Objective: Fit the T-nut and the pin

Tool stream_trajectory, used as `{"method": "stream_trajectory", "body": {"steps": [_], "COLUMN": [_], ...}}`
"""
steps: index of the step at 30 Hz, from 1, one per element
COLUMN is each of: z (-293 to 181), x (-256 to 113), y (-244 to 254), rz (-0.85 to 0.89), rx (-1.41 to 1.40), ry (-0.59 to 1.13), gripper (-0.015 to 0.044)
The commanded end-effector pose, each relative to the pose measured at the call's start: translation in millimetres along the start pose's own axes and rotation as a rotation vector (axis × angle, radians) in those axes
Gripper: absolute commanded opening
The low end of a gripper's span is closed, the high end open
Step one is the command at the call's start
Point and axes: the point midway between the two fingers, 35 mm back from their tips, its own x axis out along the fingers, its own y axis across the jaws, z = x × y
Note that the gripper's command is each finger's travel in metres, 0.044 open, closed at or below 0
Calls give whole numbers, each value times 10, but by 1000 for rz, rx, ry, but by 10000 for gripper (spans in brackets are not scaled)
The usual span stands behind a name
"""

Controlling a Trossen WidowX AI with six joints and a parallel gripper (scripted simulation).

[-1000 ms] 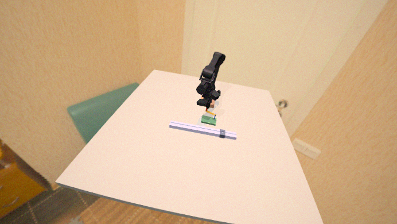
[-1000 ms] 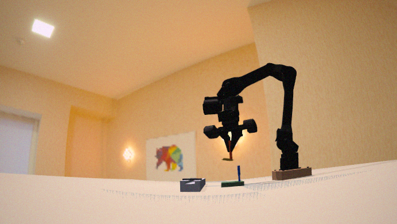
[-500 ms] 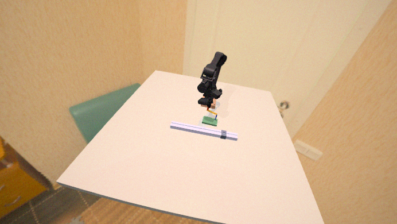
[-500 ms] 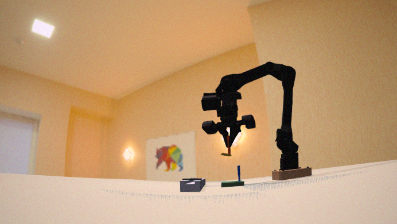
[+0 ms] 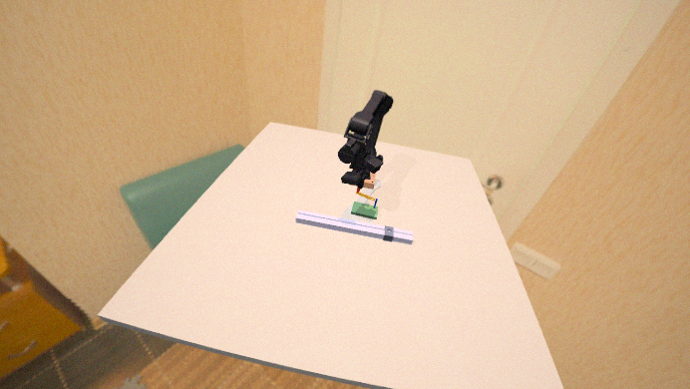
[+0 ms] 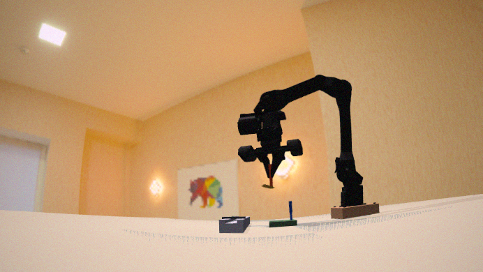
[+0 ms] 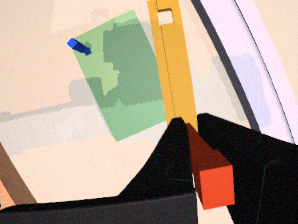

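brass t-nut [image 5: 367, 196] [image 6: 267, 186] [image 7: 176, 65], long, flat and yellow, with a square hole near one end

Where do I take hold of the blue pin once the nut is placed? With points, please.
Probably by the upper shaft, coming straight down from above. The pin [image 5: 376, 202] [image 6: 290, 210] [image 7: 79, 46] stands upright near one edge of the tray [image 5: 364, 209] [image 6: 283, 223] [image 7: 137, 117], its slim shaft rising well clear, so the fingers could close on opposite sides.

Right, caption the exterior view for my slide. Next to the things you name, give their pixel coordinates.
The gripper [image 6: 270, 176] [image 7: 189, 125] holds the brass T-nut [image 6: 268, 186] [image 7: 176, 75] aloft by its orange handle [image 6: 271, 174] [image 7: 217, 186], the blue pin [image 6: 290, 210] [image 7: 79, 46] upright in the green tray [image 5: 364, 209] [image 6: 279, 224] [image 7: 135, 125].
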Motion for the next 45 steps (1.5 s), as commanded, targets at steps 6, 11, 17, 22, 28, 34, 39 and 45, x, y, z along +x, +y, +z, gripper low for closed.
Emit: {"method": "stream_trajectory", "body": {"steps": [6, 11, 17, 22, 28, 34, 39, 45], "z": [-37, -55, -78, -99, -128, -160, -187, -221], "x": [-46, -61, -74, -83, -89, -92, -90, -84], "y": [-157, -238, -335, -416, -512, -607, -686, -776], "rz": [3, 9, 15, 20, 27, 34, 38, 43], "rx": [-35, -57, -83, -105, -132, -158, -177, -195], "ry": [4, 5, 5, 6, 5, 5, 3, 1], "gripper": [-150, -150, -150, -150, -150, -150, -150, -150]}}
